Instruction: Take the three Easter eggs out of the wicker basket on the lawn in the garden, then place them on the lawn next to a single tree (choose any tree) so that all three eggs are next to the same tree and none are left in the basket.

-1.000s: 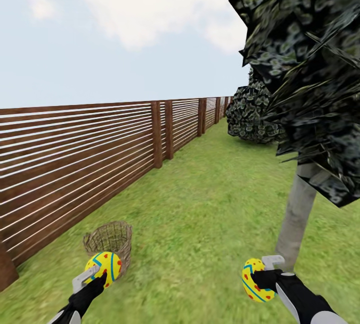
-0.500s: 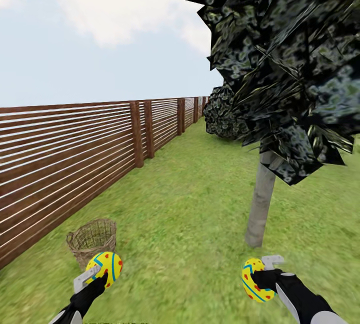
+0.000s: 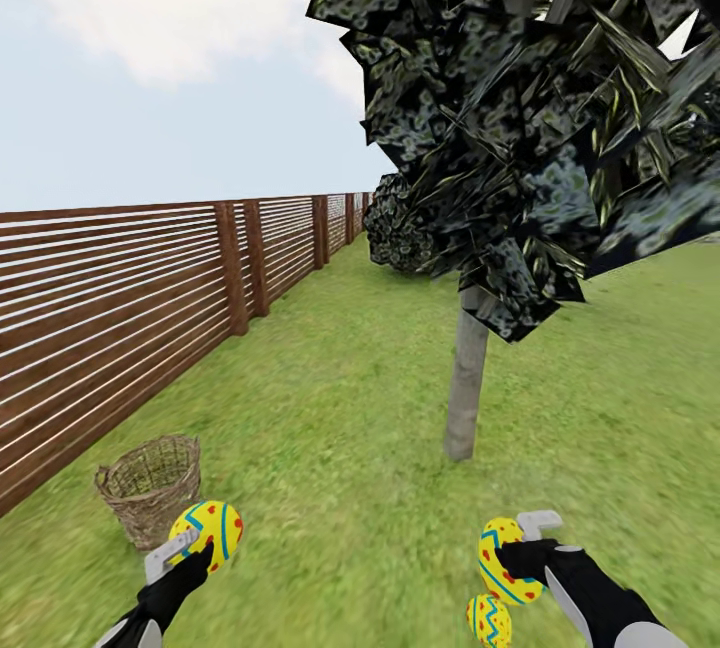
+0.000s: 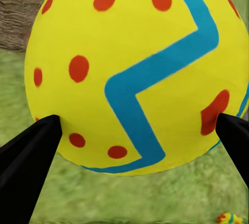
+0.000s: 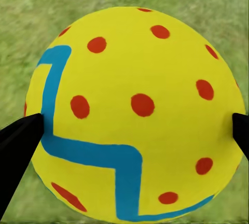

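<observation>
Three Easter eggs, one clamped in left gripper [image 3: 193, 550] beside wicker basket [image 3: 150, 500] near fence [image 3: 120, 298], one clamped in right gripper [image 3: 522, 548], third egg [image 3: 489, 620] on lawn [image 3: 340, 488] beneath it, near tree [image 3: 466, 383].

A brown wooden fence [image 3: 120, 298] of horizontal slats runs along the left side and goes far back — its posts stand at regular steps. Above it the sky [image 3: 150, 128] is pale blue with soft white cloud [image 3: 190, 8]. At the far end of the fence stands a dark, round bush [image 3: 397, 228], perhaps a small conifer.
</observation>
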### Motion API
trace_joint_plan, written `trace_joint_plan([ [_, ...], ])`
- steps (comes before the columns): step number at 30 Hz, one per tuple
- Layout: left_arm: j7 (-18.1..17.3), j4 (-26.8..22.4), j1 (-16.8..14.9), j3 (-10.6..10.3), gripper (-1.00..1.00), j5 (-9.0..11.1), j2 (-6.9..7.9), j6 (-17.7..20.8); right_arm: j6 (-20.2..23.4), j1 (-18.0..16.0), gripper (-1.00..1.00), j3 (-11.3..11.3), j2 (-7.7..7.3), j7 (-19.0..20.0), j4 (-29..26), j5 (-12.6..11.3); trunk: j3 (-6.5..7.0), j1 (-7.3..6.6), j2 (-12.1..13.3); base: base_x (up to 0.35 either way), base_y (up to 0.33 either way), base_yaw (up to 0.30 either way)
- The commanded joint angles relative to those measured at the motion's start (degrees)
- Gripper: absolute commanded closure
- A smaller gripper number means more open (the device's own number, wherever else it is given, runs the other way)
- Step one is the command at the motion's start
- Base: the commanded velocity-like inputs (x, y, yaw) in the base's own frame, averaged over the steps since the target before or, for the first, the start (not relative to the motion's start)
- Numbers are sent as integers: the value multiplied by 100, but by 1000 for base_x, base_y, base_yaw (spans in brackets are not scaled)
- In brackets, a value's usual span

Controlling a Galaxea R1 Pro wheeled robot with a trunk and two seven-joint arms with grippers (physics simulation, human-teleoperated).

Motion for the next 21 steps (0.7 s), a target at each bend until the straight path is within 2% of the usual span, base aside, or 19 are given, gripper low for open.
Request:
trace_joint_plan([
  [1, -53, -3, -3, 45, 100, 4, -4, -2, 29, -1, 100, 34, 1, 1, -8, -19, -6, -1, -6, -343, 0, -268],
  [7, -54, -24, -1, 42, 100, 12, -4, -9, 29, -1, 100, 35, 16, 1, -8, -12, -23, -1, -6, -333, 0, -236],
  [11, -58, -46, -4, 45, 100, 13, 15, -10, 29, -1, 100, 35, 16, 1, -8, -15, -24, -1, -6, -53, -11, -19],
  [21, -61, -31, -3, 27, 100, -5, -18, -1, 37, -1, 100, 34, 25, 18, -8, -18, -24, -1, -6, -1, -284, 0],
])
